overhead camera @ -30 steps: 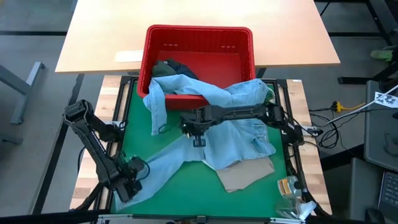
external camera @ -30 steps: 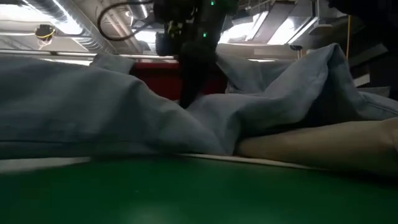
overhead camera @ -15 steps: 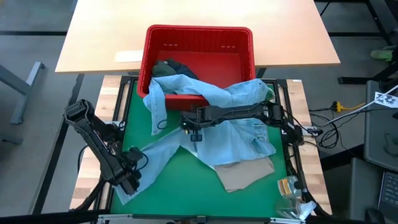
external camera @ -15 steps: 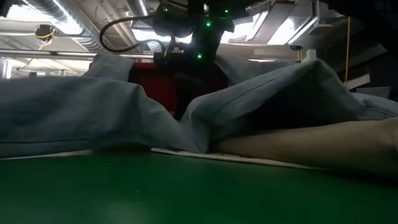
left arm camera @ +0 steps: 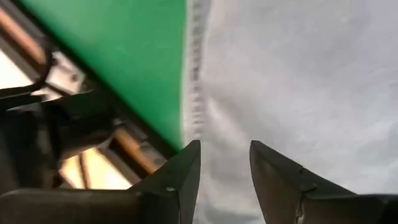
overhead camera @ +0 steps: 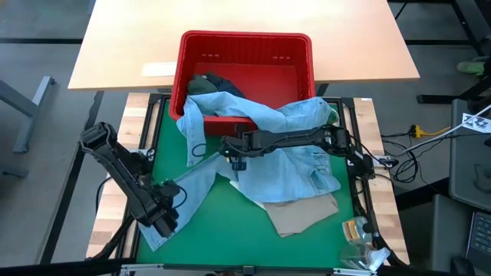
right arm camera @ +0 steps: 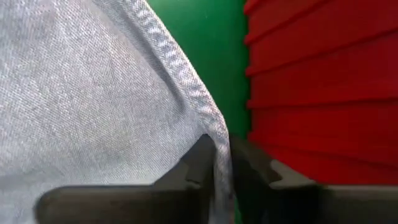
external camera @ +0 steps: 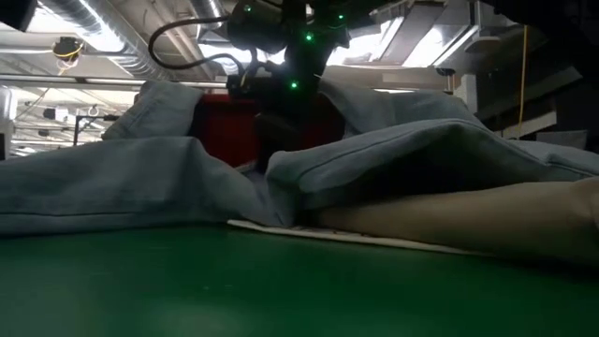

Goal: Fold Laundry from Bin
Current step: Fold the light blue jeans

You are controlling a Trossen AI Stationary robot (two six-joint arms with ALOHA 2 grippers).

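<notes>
The red bin stands at the far edge of the green mat, with a dark garment inside. A pair of light blue jeans hangs over the bin's near rim and spreads down across the mat. Its right part lies on a beige garment. My right gripper is at the jeans' edge just in front of the bin, slightly open around it. My left gripper stands open over the jeans' near-left end, beside its stitched edge. Whether it touches the cloth, I cannot tell. My right gripper has the jeans' stitched hem between its two fingers, which stand close on either side of it, with the bin's red wall right beside. The fingers slant down from the table's right. The cloth around the fingers is raised off the mat.
A light wooden table lies beyond the bin. Small packets sit at the mat's near right corner. Bare green mat lies in the near middle, between the jeans' left end and the beige garment.
My right gripper has tipped and gone a little toward the bin. The jeans' raised fold has sunk and flattened, and its near edge has drawn back, baring more mat. My left gripper has shifted slightly toward the table's far edge over the jeans' end.
</notes>
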